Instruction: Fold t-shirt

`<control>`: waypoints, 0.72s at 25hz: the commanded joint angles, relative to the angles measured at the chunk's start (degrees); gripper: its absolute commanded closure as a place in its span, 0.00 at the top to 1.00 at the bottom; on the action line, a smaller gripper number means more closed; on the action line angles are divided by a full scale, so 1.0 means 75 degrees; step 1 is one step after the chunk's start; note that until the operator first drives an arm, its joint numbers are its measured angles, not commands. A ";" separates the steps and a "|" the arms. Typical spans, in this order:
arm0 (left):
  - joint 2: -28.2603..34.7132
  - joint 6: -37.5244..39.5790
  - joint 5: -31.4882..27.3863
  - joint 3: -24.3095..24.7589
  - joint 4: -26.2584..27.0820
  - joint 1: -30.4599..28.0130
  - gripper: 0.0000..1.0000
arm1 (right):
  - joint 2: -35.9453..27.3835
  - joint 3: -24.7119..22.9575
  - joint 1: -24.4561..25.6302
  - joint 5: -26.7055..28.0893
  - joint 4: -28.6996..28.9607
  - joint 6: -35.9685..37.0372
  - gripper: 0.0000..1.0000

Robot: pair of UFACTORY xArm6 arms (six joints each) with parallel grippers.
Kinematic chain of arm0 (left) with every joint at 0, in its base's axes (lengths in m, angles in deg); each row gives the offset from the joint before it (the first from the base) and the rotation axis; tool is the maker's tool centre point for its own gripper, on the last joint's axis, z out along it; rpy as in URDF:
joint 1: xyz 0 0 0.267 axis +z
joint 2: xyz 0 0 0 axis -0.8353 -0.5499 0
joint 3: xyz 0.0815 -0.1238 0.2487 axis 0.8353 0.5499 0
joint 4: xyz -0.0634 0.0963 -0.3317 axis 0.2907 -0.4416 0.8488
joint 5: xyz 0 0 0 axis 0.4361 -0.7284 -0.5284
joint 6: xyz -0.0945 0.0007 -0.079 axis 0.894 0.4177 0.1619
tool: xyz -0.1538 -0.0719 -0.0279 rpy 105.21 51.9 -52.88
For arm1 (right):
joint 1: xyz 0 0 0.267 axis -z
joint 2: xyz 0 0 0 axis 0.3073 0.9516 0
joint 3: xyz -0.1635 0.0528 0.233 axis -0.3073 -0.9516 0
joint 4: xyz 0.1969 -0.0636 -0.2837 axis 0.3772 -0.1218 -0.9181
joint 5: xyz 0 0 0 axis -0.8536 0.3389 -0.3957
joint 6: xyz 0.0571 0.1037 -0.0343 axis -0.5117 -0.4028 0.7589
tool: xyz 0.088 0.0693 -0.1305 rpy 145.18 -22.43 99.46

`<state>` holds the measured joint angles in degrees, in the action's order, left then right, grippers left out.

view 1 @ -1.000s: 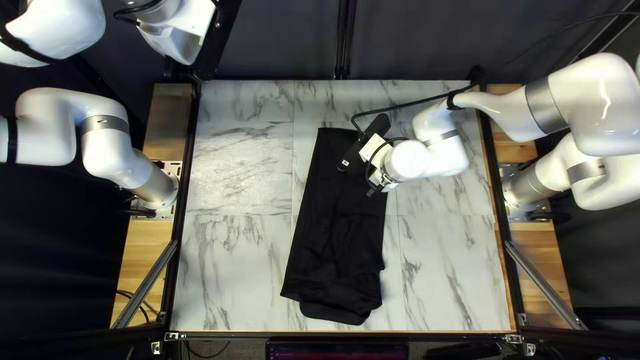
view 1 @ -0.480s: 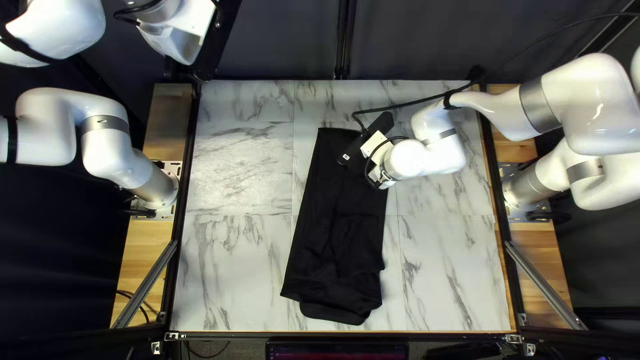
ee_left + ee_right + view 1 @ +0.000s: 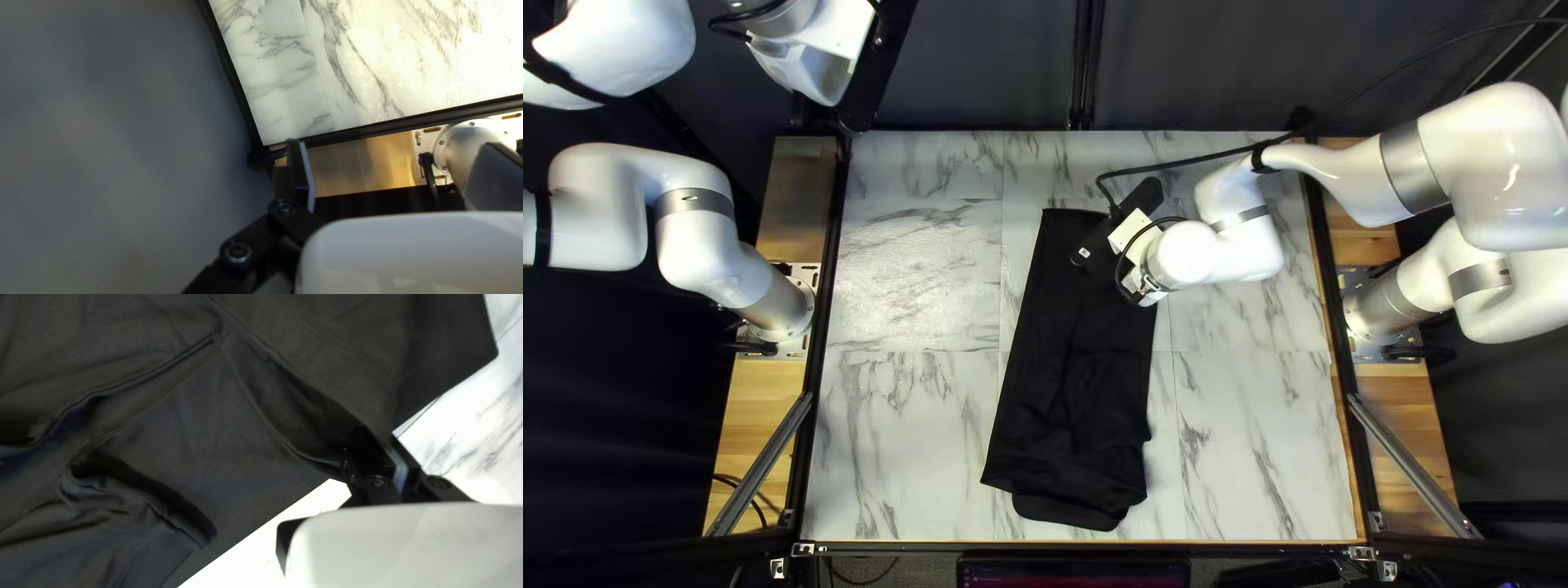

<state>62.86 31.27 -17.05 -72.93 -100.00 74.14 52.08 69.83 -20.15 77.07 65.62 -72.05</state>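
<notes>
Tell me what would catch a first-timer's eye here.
First, the long black cloth, lying rumpled down the middle of the pale, marble-patterned table. Next, the white right arm, reaching in from the table's right edge over the cloth's far end, while the left arm bends at the left edge.

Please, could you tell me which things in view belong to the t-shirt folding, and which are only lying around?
For the folding:
- black t-shirt
- marble-patterned table under it
- my right tool, at the shirt
- my left arm, away from the shirt

Only surroundings:
- dark curtain
- screen beyond the near edge
</notes>
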 commanded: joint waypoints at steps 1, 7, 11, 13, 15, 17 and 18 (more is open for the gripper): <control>0.0000 0.0000 0.0000 0.0000 0.0000 0.0000 1.00 | 0.0161 0.0385 -0.0080 0.0587 0.0116 0.0362 0.00; 0.0000 0.0000 0.0000 0.0000 0.0000 0.0000 1.00 | 0.0187 0.0718 -0.0169 0.1334 0.0147 0.0690 0.00; 0.0000 0.0000 0.0000 0.0000 0.0000 0.0000 1.00 | 0.0155 0.0867 -0.0223 0.1696 0.0150 0.0824 0.00; 0.0000 0.0000 0.0000 0.0000 0.0000 0.0000 1.00 | 0.0186 0.0975 -0.0239 0.1849 0.0145 0.0905 0.00; 0.0000 0.0000 0.0000 0.0000 0.0000 0.0000 1.00 | 0.0278 0.1126 -0.0256 0.1998 0.0137 0.1028 0.00; 0.0000 0.0000 0.0000 0.0000 0.0000 0.0000 1.00 | 0.0338 0.1214 -0.0254 0.2101 0.0137 0.1177 0.00; 0.0000 0.0000 0.0000 0.0000 0.0000 0.0000 1.00 | 0.0343 0.1227 -0.0255 0.2135 0.0136 0.1216 0.00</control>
<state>62.86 31.27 -17.05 -72.93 -100.00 74.14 54.36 78.55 -22.03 92.36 66.67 -63.78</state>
